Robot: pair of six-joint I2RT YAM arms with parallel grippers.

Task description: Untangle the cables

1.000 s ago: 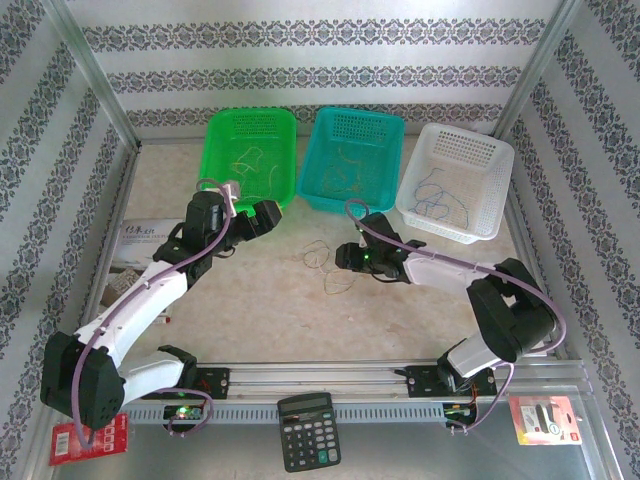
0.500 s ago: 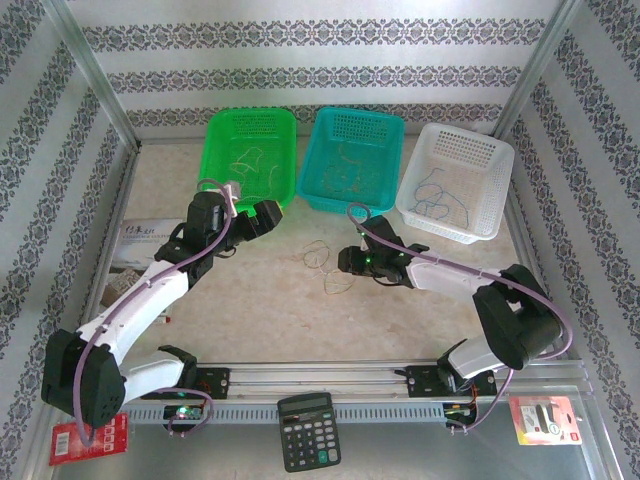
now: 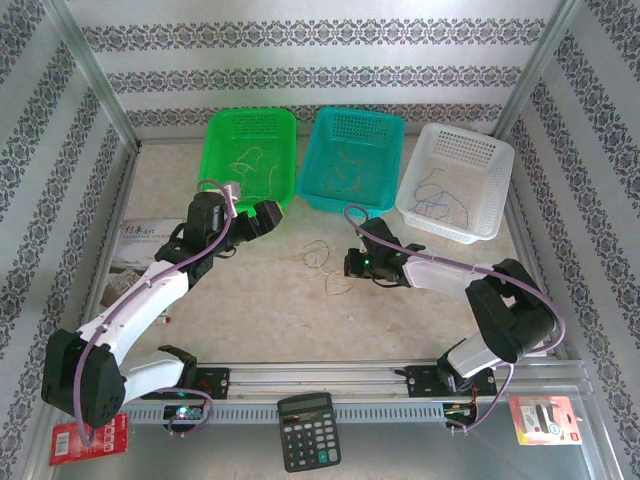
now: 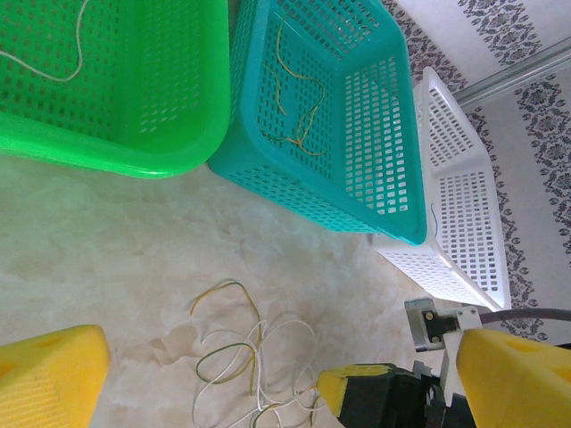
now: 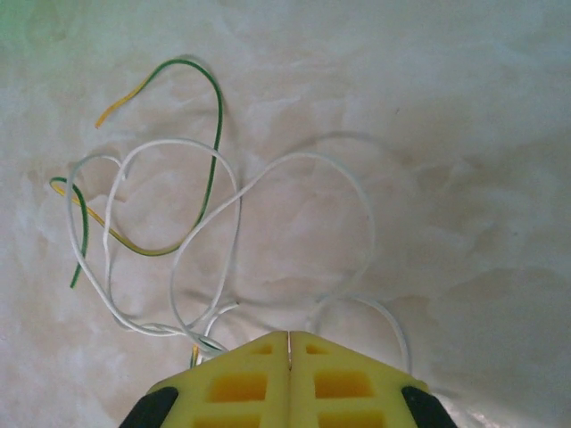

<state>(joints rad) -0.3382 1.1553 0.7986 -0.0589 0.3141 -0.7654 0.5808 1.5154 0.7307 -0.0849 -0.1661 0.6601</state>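
A loose tangle of thin cables [image 3: 325,266], white and green-yellow, lies on the marble table between the two arms. From the right wrist the cables [image 5: 214,205] show as overlapping loops that run in under the fingertips. My right gripper [image 3: 349,265] [image 5: 288,343] is down at the tangle's right edge, its yellow jaws pressed together, with white strands meeting at the tip. The left wrist view shows the cables [image 4: 236,352] and that right gripper [image 4: 357,390] touching them. My left gripper [image 3: 268,215] [image 4: 277,383] hovers open above and left of the tangle, holding nothing.
Three baskets stand at the back: green [image 3: 215,140], teal [image 3: 318,190] and white [image 3: 500,160], each with a few thin wires inside. A booklet [image 3: 135,245] lies at the left. A calculator [image 3: 306,430] sits past the near rail.
My right gripper has drawn back slightly to the right and the tangle has shifted a little with it. The left arm has held still.
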